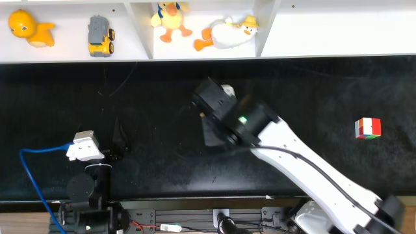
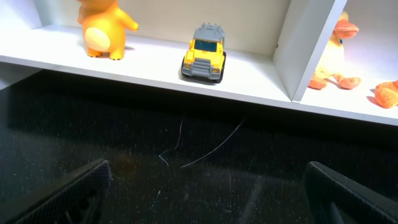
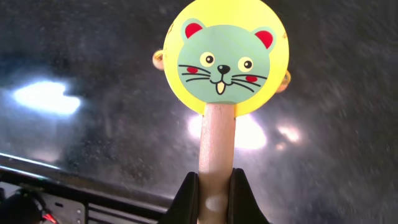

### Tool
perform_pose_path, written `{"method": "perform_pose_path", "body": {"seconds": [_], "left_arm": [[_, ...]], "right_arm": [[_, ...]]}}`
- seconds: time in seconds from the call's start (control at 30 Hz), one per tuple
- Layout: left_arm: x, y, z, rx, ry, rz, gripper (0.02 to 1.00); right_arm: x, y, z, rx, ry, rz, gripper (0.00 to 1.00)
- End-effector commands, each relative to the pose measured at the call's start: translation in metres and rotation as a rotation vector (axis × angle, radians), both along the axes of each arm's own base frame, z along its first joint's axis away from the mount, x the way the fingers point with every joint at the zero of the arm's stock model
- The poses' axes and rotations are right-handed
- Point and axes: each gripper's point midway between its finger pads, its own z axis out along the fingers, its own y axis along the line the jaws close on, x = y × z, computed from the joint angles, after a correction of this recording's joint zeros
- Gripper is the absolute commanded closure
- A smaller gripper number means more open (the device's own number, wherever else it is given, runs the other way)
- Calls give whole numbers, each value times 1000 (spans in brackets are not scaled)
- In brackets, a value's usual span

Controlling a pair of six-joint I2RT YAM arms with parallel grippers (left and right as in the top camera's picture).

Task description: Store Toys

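My right gripper [image 3: 214, 185] is shut on the wooden handle of a rattle [image 3: 225, 59], a yellow disc with a green mouse face, held above the black table. From above, the right gripper [image 1: 213, 103] sits near the middle of the table, well short of the white shelf [image 1: 273, 51]. A colour cube [image 1: 368, 128] lies on the table at the right. My left gripper [image 2: 206, 168] is open and holds nothing, well above the table and facing the shelf; from above, the left gripper [image 1: 118, 138] is at the left front.
On the shelf stand an orange dinosaur-like figure, a yellow truck [image 1: 101, 36], a yellow plush duck [image 1: 170, 19] and a white plush duck [image 1: 231, 32]. A blue cable [image 1: 32, 175] loops by the left arm's base.
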Motion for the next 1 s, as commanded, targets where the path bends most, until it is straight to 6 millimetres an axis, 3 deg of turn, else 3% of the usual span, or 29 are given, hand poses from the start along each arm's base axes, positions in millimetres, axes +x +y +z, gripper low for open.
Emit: {"method": "perform_pose_path", "body": {"seconds": [0.03, 0.3, 0.5, 0.67, 1.0], "left_arm": [[0, 0, 0, -3, -8, -1, 20], [0, 0, 0, -3, -8, -1, 20], [0, 0, 0, -3, -8, -1, 20], [0, 0, 0, -3, -8, -1, 20], [0, 0, 0, -3, -8, -1, 20]], "right_arm": [[-12, -25, 8, 12, -53, -89, 954], [-2, -85, 19, 11, -100, -283, 956], [24, -131, 16, -17, -97, -468, 956], [51, -160, 11, -57, -135, -505, 954], [107, -191, -20, -127, -155, -473, 956]]}}
